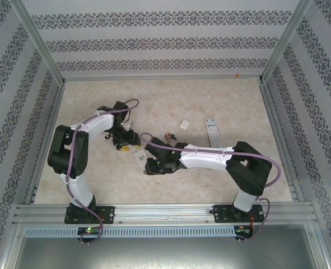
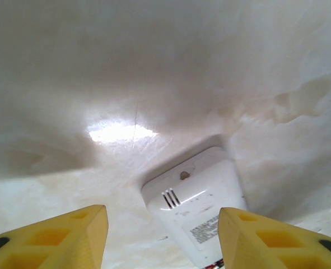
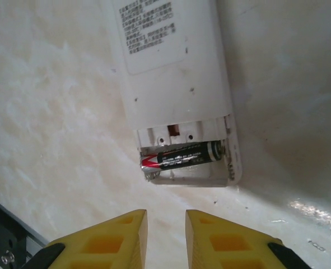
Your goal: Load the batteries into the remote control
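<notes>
Here, right gripper (image 3: 166, 222), barely open, hovers empty near remote (image 3: 171, 84).

Small grey print on the label (image 3: 151, 28) of the white remote (image 3: 176, 95), above the battery (image 3: 182, 155), is too blurred to read.

White remote control (image 3: 171, 73) lies back-up, compartment open, 1 battery (image 3: 182, 155) seated inside.

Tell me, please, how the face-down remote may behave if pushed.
The remote looks like rigid plastic, so it should slide flat on the smooth table rather than tip. Its compartment is uncovered, so the seated battery might jolt loose.
</notes>
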Controlling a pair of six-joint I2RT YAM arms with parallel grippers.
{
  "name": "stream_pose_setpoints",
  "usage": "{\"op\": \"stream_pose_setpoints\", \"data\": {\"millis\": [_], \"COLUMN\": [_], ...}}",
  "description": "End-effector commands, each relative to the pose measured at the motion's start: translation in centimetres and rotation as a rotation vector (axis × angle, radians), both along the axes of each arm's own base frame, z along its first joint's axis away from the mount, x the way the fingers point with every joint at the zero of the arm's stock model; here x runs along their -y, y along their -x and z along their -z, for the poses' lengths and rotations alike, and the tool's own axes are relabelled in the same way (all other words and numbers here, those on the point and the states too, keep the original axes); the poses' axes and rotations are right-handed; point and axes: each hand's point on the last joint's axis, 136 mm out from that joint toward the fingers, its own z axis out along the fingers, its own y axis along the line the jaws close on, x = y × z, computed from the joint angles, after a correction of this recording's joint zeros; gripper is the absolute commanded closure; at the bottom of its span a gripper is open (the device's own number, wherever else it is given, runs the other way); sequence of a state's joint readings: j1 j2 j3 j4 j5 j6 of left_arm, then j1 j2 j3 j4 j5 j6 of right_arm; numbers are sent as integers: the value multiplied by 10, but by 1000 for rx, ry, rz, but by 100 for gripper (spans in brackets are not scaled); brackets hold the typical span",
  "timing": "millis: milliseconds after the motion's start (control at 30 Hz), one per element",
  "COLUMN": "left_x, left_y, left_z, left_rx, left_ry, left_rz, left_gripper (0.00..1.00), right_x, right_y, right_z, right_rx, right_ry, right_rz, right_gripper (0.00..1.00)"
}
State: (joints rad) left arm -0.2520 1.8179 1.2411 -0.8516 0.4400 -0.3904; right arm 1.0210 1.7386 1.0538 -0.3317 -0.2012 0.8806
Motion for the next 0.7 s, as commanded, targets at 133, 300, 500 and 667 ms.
{"op": "stream_pose_setpoints", "data": {"millis": [133,300,500,667], "left_x": [-7,-5,-9,-17], "left_y": [-23,-25,-23,-19], "left_z": [-13,-3,3,2], "left_rx": [22,6,-6,-13], "left_ry": [-8,-3,-11,-14], "left_rz": [-27,-15,-20,-42], "left_gripper": [37,37,36,34], "right_x": [-13,-19,-12,4], "right_y": [-11,-19,-25,-41], "right_z": [9,14,24,26], "right_rx": [-7,6,-3,4], "right_ry": [-3,-7,30,55], "right_rz": [40,44,70,111], "right_gripper": [75,75,75,76]}}
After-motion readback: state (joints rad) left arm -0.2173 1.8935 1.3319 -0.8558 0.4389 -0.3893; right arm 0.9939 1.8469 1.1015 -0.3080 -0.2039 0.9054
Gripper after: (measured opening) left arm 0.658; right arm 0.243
